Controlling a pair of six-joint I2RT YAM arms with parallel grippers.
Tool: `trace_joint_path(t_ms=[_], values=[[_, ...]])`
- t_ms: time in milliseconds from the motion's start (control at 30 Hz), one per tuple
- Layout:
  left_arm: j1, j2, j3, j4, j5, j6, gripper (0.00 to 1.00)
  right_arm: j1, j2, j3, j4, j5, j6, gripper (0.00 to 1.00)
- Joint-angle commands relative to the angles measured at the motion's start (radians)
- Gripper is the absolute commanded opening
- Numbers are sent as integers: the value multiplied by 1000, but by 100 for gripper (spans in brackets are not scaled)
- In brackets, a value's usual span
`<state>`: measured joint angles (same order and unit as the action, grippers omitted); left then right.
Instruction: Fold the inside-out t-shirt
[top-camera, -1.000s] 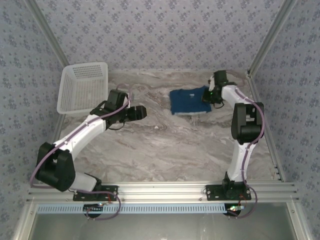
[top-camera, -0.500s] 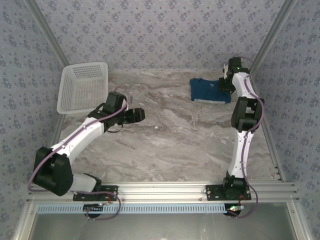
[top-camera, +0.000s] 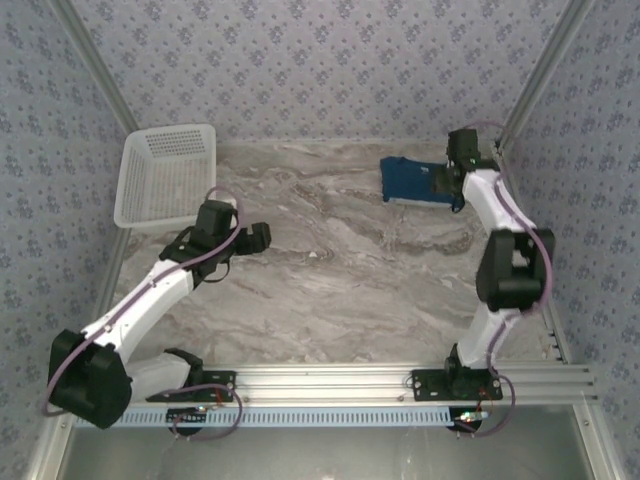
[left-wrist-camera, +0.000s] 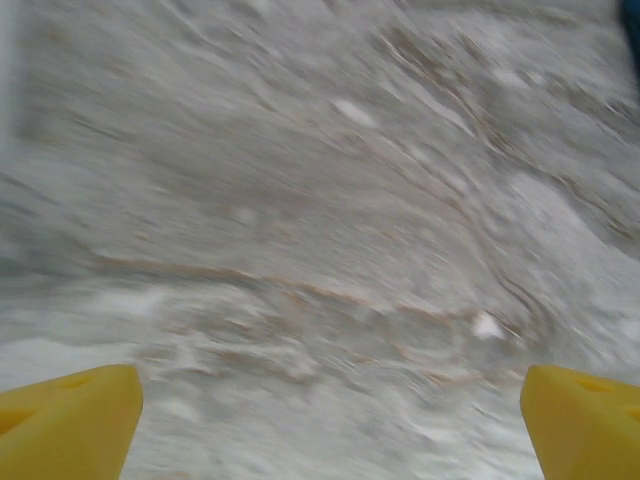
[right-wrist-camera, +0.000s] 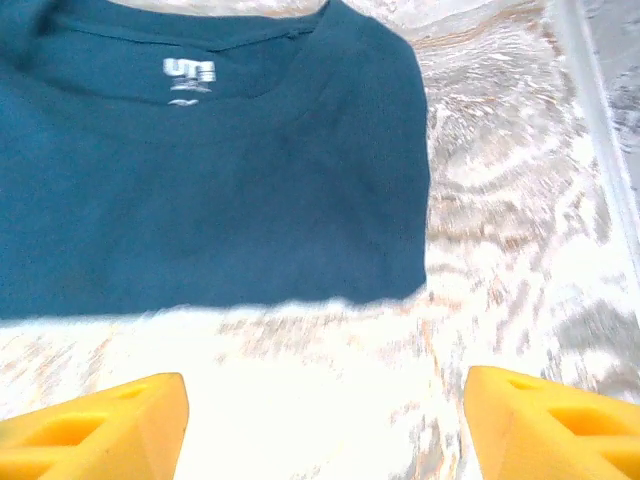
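At the far right of the tabletop (top-camera: 330, 270) lies the t-shirt (top-camera: 412, 180), a folded rectangle, long axis left-right, collar away from the right pincer (right-wrist-camera: 325, 428), which stands open just beside it. The left pincer (top-camera: 262, 238) gapes empty. Folding looks done; next, lift clear without snagging cloth.

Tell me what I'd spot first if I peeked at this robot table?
The dark blue t-shirt, folded into a neat rectangle at the far right of the pale marble table, jumps out. The right arm reaches beside it, yellow jaws open and holding nothing. A white lattice basket sits at the far left corner.
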<state>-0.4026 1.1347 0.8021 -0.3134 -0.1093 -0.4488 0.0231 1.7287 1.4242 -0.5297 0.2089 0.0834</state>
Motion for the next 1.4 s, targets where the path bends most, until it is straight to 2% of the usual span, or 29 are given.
trace_joint_path(t_ms=[0,67,133,200,267,300,333,433,533,600,700,800,833,933,1367], values=[[40,-84,-61,107,-281,55,98,53,-197,-260,197,50,69,81],[66,-120,-110,164,-402,79,98,75,-302,-422,286,45,96,90],[112,-140,-169,261,-452,137,98,98,-383,-566,396,71,113,100],[155,-137,-229,377,-490,200,98,101,-416,-666,461,93,123,100],[201,-109,-297,527,-448,272,98,101,-428,-739,529,113,107,100],[228,-82,-330,600,-405,298,98,102,-428,-773,596,122,39,100],[253,-48,-353,663,-356,319,98,104,-427,-795,615,143,52,100],[305,76,-371,790,-245,352,98,80,-421,-894,804,101,28,100],[328,194,-364,885,-181,385,98,34,-374,-983,1034,40,18,100],[335,249,-367,948,-167,407,98,11,-363,-976,1038,21,15,100],[341,270,-356,956,-107,443,98,-14,-339,-1005,1164,-13,-32,100],[358,358,-392,1113,-26,470,98,-54,-277,-1045,1307,-60,-30,100],[387,354,-377,1064,9,445,98,-62,-245,-1056,1358,-77,-24,100],[416,398,-384,1116,53,424,98,-54,-178,-1075,1452,-96,-51,100],[416,398,-387,1122,53,424,98,-19,-185,-1064,1438,-88,-86,100]])
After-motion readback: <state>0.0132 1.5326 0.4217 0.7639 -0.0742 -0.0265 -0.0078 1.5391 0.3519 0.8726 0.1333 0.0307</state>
